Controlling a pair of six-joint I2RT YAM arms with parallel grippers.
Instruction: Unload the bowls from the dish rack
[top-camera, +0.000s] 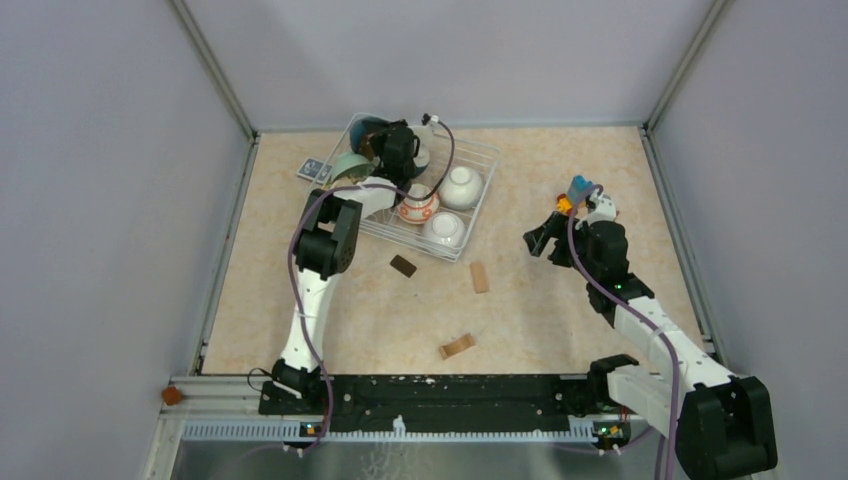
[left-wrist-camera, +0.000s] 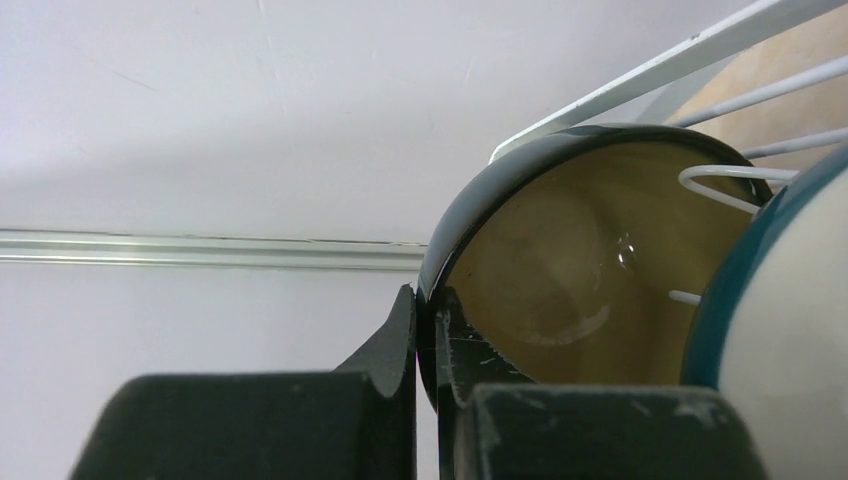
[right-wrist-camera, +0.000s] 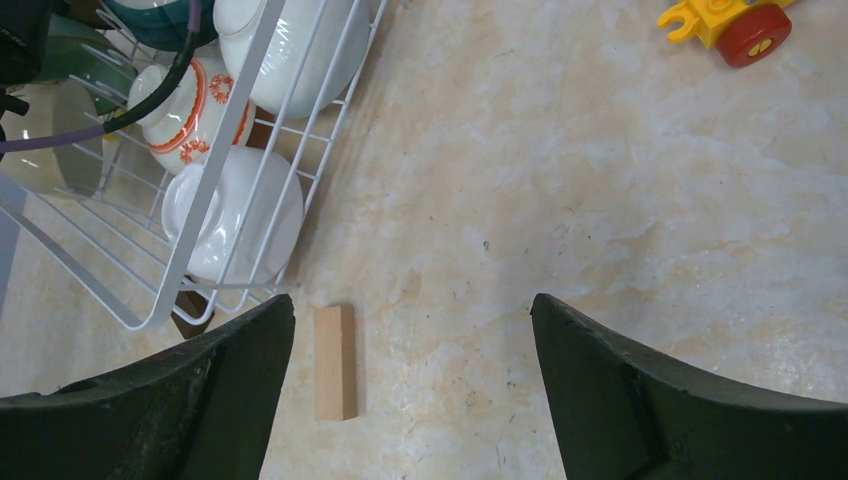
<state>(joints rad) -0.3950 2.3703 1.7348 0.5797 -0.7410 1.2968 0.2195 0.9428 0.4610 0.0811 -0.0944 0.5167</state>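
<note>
Top external view: the left arm reaches across the beige bench (top-camera: 560, 310) into the far left corner of the white wire dish rack (top-camera: 480, 165), which sits at the far side of the bench, left of centre. The left hand (top-camera: 385, 140) is down among the bowls there, and its fingers cannot be made out from above. A pale green bowl (top-camera: 348, 165) leans at the rack's left edge. A plain white bowl (top-camera: 459, 187), an orange-patterned bowl (top-camera: 417, 205) and a second white bowl (top-camera: 446, 229) lie in the rack's nearer half. A blue patterned card (top-camera: 313, 169) lies just outside the rack's left side. A dark block (top-camera: 403, 265), a pale wooden block (top-camera: 480, 277) and a tan block (top-camera: 456, 346) lie on the bench nearer the arms. The right hand (top-camera: 543, 232) hovers well to the right of the rack, near a colourful toy (top-camera: 580, 190).

Left wrist view: the left hand's two fingers are pinched tight on the rim of a dark bowl with a brown lining (left-wrist-camera: 570, 270), one finger outside and one inside. The bowl stands on edge in the rack, with a wire loop across its mouth. A teal-and-white bowl (left-wrist-camera: 790, 300) overlaps it at right.

Right wrist view: the right hand's fingers are spread wide and hold nothing. The pale wooden block lies on the bench below, near the left finger and close to the rack's corner. The two white bowls and the orange-patterned bowl sit along the rack's side, and the toy shows at upper right.
</note>
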